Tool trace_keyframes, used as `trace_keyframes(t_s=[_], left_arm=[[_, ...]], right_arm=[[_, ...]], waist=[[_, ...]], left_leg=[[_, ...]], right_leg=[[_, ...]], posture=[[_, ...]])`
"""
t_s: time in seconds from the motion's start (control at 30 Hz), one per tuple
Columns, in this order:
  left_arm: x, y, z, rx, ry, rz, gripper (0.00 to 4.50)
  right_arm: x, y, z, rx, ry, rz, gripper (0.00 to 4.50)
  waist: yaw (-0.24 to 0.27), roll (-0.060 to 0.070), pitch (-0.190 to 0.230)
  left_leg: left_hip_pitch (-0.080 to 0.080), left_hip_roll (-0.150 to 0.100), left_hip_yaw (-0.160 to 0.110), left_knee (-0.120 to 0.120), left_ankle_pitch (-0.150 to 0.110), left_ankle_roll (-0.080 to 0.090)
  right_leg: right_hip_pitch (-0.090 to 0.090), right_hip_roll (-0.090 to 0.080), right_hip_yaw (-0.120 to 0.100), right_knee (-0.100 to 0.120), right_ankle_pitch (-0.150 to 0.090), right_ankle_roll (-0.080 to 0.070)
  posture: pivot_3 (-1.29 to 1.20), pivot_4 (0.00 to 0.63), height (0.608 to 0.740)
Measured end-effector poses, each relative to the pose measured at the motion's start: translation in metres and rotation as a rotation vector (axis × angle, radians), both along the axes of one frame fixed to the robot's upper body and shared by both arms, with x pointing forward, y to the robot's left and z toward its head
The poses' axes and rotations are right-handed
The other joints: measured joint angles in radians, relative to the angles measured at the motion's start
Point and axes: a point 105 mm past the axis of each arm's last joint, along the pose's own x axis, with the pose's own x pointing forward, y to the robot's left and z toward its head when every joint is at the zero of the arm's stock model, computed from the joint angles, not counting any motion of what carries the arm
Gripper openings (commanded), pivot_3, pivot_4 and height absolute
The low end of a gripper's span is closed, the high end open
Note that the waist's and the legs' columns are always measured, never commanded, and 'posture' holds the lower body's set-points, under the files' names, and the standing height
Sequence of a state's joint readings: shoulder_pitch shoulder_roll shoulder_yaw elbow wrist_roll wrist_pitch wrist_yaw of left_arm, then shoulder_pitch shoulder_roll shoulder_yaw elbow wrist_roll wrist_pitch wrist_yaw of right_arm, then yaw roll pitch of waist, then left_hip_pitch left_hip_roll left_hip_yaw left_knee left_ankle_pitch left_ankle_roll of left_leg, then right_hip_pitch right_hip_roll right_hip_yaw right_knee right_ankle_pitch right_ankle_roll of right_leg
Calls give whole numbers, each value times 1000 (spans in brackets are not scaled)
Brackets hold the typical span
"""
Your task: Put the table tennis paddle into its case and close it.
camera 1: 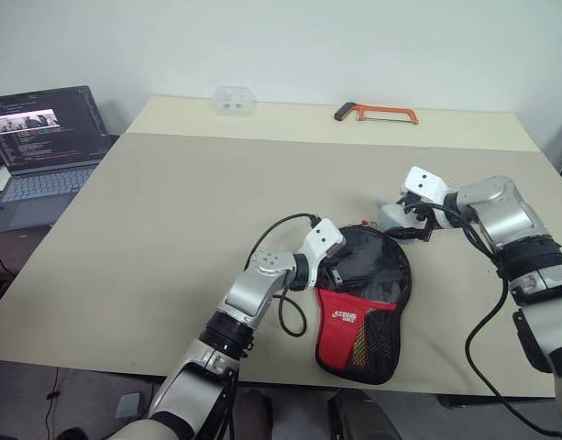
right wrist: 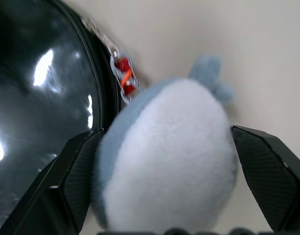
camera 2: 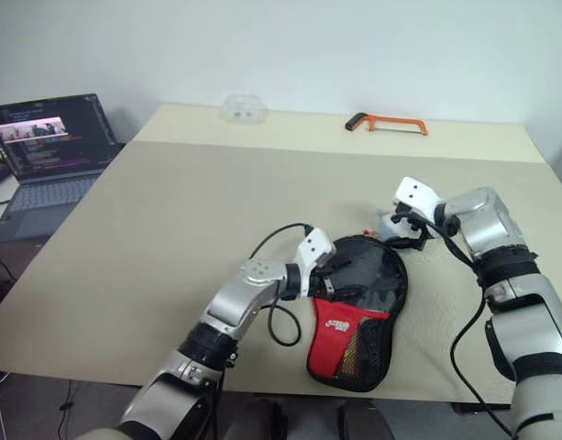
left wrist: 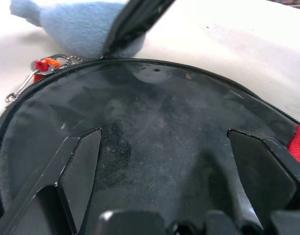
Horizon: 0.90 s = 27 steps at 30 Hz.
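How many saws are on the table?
1. The saw, orange with a black handle, lies at the table's far edge, far from the case. None seems hidden.

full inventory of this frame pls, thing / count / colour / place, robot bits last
case: 1, black with a red mesh lower part, near edge of the table, between the two arms
plush: 1, light blue and white, soft, at the case's far right rim, between the right fingers
clip: 1, metal with red and orange, at the case rim by the plush
hacksaw: 1, orange with a black handle, far edge of the table
box: 1, clear, far edge, left of the hacksaw
laptop: 1, dark, screen on, left of the table
table: 1, beige
left end effector: open, over the case's black upper part
right end effector: open, around the plush
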State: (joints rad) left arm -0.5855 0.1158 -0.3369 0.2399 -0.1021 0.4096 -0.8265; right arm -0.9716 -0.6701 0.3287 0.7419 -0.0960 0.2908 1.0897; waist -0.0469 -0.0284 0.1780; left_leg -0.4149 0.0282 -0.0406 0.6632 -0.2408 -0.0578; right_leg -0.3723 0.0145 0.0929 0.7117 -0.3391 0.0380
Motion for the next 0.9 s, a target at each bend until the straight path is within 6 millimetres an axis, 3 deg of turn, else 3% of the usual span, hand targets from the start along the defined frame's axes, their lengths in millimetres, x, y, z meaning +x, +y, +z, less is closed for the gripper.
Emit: trace_keyframes(t_s=[0.13, 0.33, 0.43, 0.5, 0.77, 0.9], left_arm=[[1, 0, -1, 1, -5, 16, 4500], [2, 1, -2, 2, -7, 30, 4500], [1, 0, -2, 4, -10, 28, 4500], [1, 0, -2, 3, -11, 27, 4500], [1, -2, -2, 5, -22, 24, 4500], [2, -2, -3, 11, -25, 27, 4500]], right_arm=[[2, -3, -12, 16, 37, -36, 3528], [2, -4, -9, 56, 43, -38, 1758], [2, -5, -7, 67, 45, -39, 1147], [2, -7, -2, 89, 36, -50, 962], [-8, -1, 12, 190, 89, 23, 962], [-16, -13, 9, 163, 104, 24, 962]], waist=[[-1, 0, 0], [-1, 0, 0], [-1, 0, 0], [-1, 0, 0], [-1, 0, 0], [1, 0, 0]], left_leg=[[1, 0, 0, 0, 0, 0], [1, -1, 0, 0, 0, 0], [1, -1, 0, 0, 0, 0], [1, -1, 0, 0, 0, 0], [1, -1, 0, 0, 0, 0], [1, -1, -1, 0, 0, 0]], right_leg=[[1, 0, 0, 0, 0, 0], [1, 0, 0, 0, 0, 0], [1, 0, 0, 0, 0, 0], [1, 0, 0, 0, 0, 0], [1, 0, -1, 0, 0, 0], [2, 0, -1, 0, 0, 0]], posture=[[0, 150, 740], [0, 150, 740], [0, 150, 740], [0, 150, 740], [0, 150, 740], [0, 150, 740]])
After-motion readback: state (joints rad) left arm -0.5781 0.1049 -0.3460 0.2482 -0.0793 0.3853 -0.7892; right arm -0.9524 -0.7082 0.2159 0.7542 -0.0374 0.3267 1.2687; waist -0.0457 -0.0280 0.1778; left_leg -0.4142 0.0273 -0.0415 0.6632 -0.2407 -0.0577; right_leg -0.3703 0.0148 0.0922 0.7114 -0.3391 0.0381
